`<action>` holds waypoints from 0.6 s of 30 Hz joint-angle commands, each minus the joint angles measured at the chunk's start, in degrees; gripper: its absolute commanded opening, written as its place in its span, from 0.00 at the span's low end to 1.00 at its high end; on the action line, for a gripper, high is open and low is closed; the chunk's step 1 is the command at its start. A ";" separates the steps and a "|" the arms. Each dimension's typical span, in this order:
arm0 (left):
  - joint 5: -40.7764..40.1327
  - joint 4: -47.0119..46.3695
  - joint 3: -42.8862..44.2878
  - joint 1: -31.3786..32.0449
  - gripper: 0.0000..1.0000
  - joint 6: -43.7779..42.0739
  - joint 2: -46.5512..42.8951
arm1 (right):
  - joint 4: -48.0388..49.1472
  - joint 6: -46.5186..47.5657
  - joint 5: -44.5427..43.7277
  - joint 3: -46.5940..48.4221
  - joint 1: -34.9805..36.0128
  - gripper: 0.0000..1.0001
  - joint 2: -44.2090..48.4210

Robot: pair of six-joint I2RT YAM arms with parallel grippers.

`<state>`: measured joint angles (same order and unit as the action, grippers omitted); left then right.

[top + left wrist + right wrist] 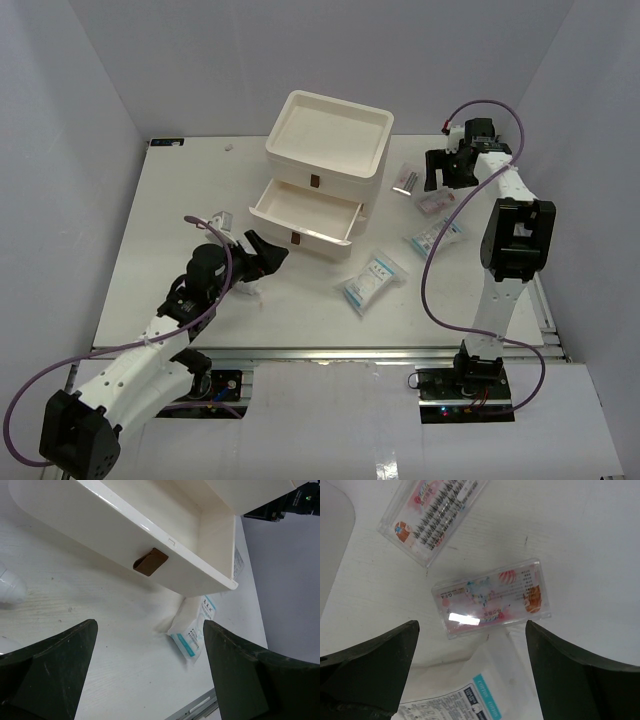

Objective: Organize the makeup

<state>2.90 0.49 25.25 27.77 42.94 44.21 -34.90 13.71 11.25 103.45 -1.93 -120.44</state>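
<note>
While the open drawer of the box looked empty from the top, with blue-white packets loose right of the box, left wrist had the left gripper wide and empty at the box front, and right wrist had the right gripper wide above a pink case right of the box, so sorting looked barely begun.
</note>
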 commanded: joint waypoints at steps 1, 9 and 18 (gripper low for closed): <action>-0.30 0.04 3.05 -0.08 0.98 -0.95 2.42 | 1.74 -21.29 -8.77 -5.48 1.23 0.91 5.06; 0.65 0.64 4.69 -0.08 0.98 -0.90 4.42 | 2.87 -31.73 -24.80 -4.01 4.98 0.90 1.69; -1.93 3.94 3.89 -0.08 0.98 0.37 0.10 | 2.74 -39.92 -27.97 -2.72 5.27 0.90 -1.89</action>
<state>2.30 2.57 27.75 27.77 42.78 46.27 -33.31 -20.44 -12.78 98.77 3.84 -120.48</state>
